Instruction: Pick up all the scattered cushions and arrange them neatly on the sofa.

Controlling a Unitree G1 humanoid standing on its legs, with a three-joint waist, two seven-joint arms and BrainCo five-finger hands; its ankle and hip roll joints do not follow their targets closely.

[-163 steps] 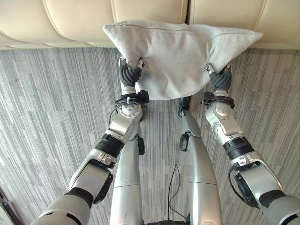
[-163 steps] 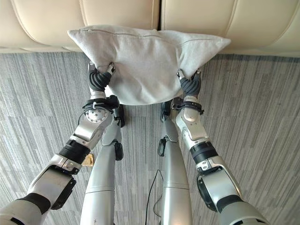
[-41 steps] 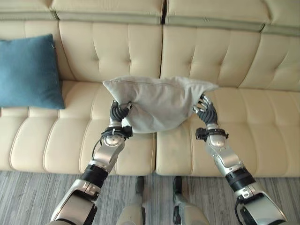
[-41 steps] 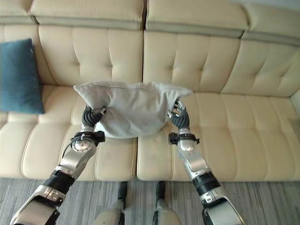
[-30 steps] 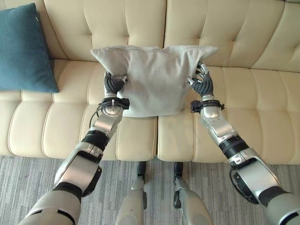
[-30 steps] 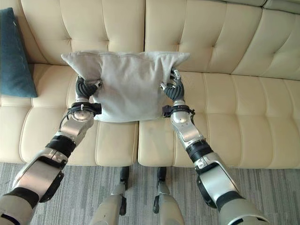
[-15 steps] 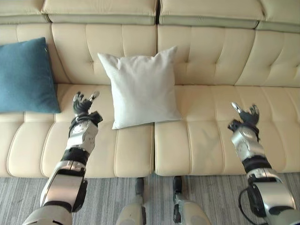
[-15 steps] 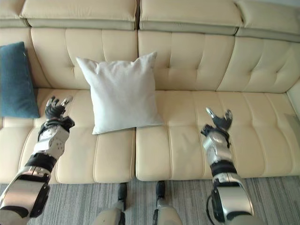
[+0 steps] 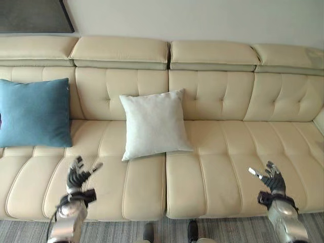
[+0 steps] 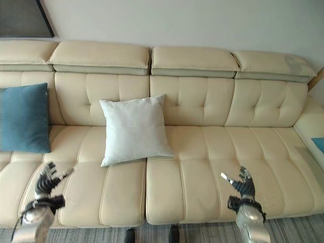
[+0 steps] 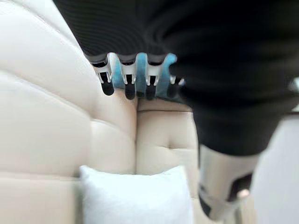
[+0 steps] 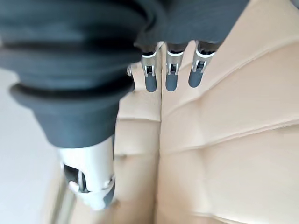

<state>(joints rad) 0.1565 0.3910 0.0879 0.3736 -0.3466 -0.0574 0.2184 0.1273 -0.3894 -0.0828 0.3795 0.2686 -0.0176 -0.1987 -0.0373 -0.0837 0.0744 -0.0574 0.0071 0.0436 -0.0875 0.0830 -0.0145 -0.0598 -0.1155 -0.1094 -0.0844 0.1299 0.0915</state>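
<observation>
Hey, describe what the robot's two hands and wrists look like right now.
Both the left hand and the right hand have slim silver fingers ending in dark tips. A dark ribbed cover wraps the back of each hand and the wrist, and below it the forearm is smooth silver-grey metal.

White cushion (image 9: 154,124) leans upright against cream sofa (image 9: 228,152) backrest at centre; blue cushion (image 9: 34,112) upright at left end.

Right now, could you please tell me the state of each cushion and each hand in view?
White cushion: upright, leaning on the sofa backrest, held by nothing.
Blue cushion: upright against the backrest.
Left hand: open, fingers spread, empty.
Right hand: open, empty.
</observation>
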